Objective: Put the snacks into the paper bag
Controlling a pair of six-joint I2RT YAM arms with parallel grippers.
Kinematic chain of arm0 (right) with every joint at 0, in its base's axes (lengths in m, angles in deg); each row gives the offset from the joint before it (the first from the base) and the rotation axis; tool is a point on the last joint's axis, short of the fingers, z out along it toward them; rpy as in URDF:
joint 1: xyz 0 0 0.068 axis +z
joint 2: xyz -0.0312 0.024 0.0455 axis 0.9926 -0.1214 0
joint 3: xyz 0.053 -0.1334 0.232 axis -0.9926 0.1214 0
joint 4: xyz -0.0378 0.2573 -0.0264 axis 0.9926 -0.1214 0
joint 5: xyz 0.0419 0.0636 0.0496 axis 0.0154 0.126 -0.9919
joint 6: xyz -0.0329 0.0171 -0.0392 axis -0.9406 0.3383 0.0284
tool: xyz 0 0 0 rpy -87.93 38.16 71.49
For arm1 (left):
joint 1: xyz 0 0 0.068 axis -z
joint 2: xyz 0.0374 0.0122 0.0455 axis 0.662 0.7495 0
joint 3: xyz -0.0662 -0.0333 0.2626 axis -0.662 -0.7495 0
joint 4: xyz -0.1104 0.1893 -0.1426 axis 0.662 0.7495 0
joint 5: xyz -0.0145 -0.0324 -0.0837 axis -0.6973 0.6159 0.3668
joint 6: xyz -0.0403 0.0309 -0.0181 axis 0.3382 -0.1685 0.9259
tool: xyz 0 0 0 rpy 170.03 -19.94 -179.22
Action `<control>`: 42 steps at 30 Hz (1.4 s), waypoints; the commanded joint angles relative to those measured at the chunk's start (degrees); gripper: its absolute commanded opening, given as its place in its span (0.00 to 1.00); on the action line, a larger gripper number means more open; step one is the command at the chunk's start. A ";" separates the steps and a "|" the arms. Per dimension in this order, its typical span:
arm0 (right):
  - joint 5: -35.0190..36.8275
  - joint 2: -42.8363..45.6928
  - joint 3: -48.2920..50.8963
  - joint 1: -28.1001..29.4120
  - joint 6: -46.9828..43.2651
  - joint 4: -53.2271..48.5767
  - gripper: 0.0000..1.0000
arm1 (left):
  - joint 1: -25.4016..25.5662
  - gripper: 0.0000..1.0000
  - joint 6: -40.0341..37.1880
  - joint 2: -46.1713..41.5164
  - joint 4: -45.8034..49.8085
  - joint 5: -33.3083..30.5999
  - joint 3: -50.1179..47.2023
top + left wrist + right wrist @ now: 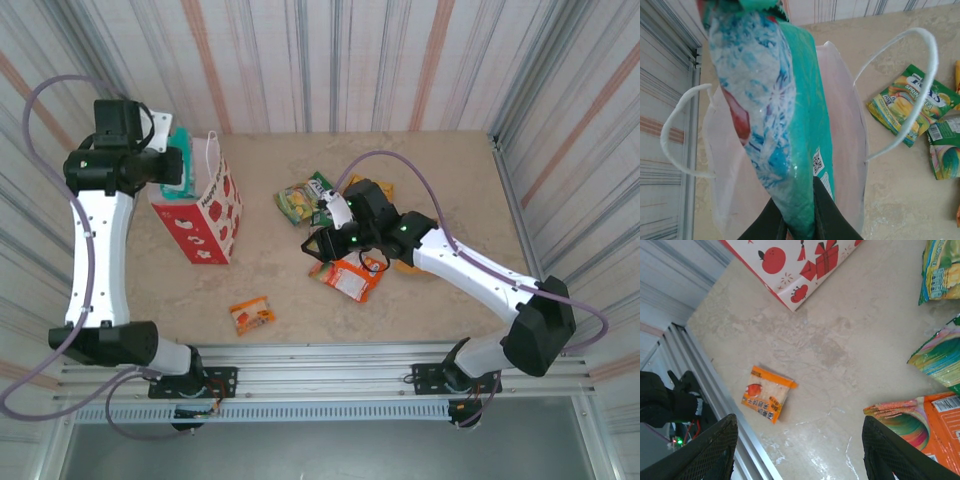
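My left gripper (800,227) is shut on the bottom edge of a teal snack packet (790,125), which hangs over the open white mouth of the paper bag (845,115). The red bag (205,215) stands upright at the left of the table, the teal packet (180,160) just above its rim. My right gripper (800,450) is open and holds nothing, hovering well above bare table. A small orange packet (767,393) lies ahead of it on the left, and a larger orange packet (925,415) sits beside its right finger. Green and yellow packets (300,200) lie behind the right gripper (322,245).
The small orange packet (251,315) lies alone close to the table's front metal rail (320,355). A striped green packet (937,357) and a green-yellow packet (940,270) lie to the right. Corrugated walls enclose the table on three sides.
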State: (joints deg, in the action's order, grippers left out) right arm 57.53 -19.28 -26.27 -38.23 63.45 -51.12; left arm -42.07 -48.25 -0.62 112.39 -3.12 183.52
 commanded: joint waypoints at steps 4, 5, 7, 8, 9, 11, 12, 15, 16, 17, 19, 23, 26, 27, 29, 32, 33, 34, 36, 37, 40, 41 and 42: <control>0.48 -1.06 -2.20 0.56 2.23 -1.77 0.67 | 2.60 0.39 -1.40 1.01 1.45 -2.47 5.26; 0.71 -1.22 -2.23 0.57 2.53 -1.65 0.67 | 3.00 0.41 -1.29 0.74 1.83 -2.57 5.55; 1.19 -1.41 -2.29 0.69 3.76 -1.42 0.67 | 3.51 0.45 -0.26 -0.42 2.80 -1.96 6.13; 1.42 -1.57 -2.27 0.76 4.32 -1.18 0.67 | 3.59 0.46 0.33 -1.12 3.20 -1.35 6.14; 2.02 -1.66 -2.22 0.92 5.13 -1.06 0.67 | 3.74 0.47 1.25 -2.16 3.65 -0.87 6.00; 3.31 -1.70 -2.24 1.54 6.56 -1.03 0.67 | 3.88 0.47 2.85 -4.54 4.51 1.31 5.25; 4.21 -1.72 -2.11 1.92 7.43 -1.00 0.67 | 3.98 0.48 3.91 -5.96 4.88 2.15 4.62; 7.10 -1.80 -1.41 3.55 10.35 -1.08 0.67 | 4.06 0.48 7.32 -10.76 5.85 5.76 1.75; 7.73 -1.82 -1.07 4.24 11.50 -1.01 0.66 | 4.14 0.48 8.30 -12.55 6.12 6.86 0.45; 8.07 -1.84 -0.85 4.84 12.44 -0.92 0.66 | 4.18 0.48 9.15 -14.08 6.41 7.25 -0.55; 9.26 -2.01 -0.36 6.59 14.60 -0.90 0.66 | 4.31 0.48 11.03 -17.53 7.25 7.90 -3.12; 12.32 -2.83 -0.10 10.53 17.44 -2.28 0.65 | 4.97 0.47 13.72 -23.20 9.01 9.19 -8.72; 14.60 -4.06 -0.22 13.07 20.42 -3.93 0.65 | 5.15 0.46 16.28 -26.64 11.25 11.14 -13.10; 15.22 -4.54 -0.22 13.90 21.41 -4.07 0.65 | 5.22 0.46 17.20 -27.93 11.84 11.93 -14.93; 16.37 -5.64 -0.28 15.52 23.22 -4.37 0.64 | 5.26 0.45 18.45 -30.34 12.70 12.77 -18.45; 17.42 -8.26 -1.04 17.72 25.39 -5.08 0.64 | 5.19 0.45 19.51 -33.62 13.29 13.11 -22.81; 17.08 -9.52 -1.60 18.32 26.25 -5.51 0.64 | 5.20 0.45 19.77 -34.50 13.29 13.32 -23.96; 16.62 -10.67 -2.23 18.71 26.88 -5.93 0.65 | 5.19 0.45 19.95 -35.05 13.38 13.63 -24.73; 14.65 -14.30 -4.28 19.58 27.80 -7.28 0.65 | 5.21 0.45 20.47 -35.89 13.31 14.43 -26.10; 13.62 -15.91 -5.43 19.78 28.05 -7.84 0.65 | 5.20 0.44 20.61 -36.10 13.26 14.85 -26.49; 10.69 -21.90 -9.13 19.90 29.33 -9.56 0.65 | 5.24 0.44 20.97 -36.41 13.36 15.61 -27.86; 10.16 -23.91 -10.43 19.95 29.55 -9.69 0.64 | 5.19 0.44 21.01 -36.65 13.34 15.72 -28.35; 10.14 -25.56 -11.33 19.93 29.67 -9.78 0.64 | 5.20 0.44 21.01 -36.80 13.47 15.86 -28.81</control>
State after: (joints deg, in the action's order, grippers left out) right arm 69.51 -41.29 -34.53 -18.47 90.60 -57.81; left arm -37.20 -28.53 -37.06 124.72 10.89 156.11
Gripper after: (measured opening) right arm 0.639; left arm 0.440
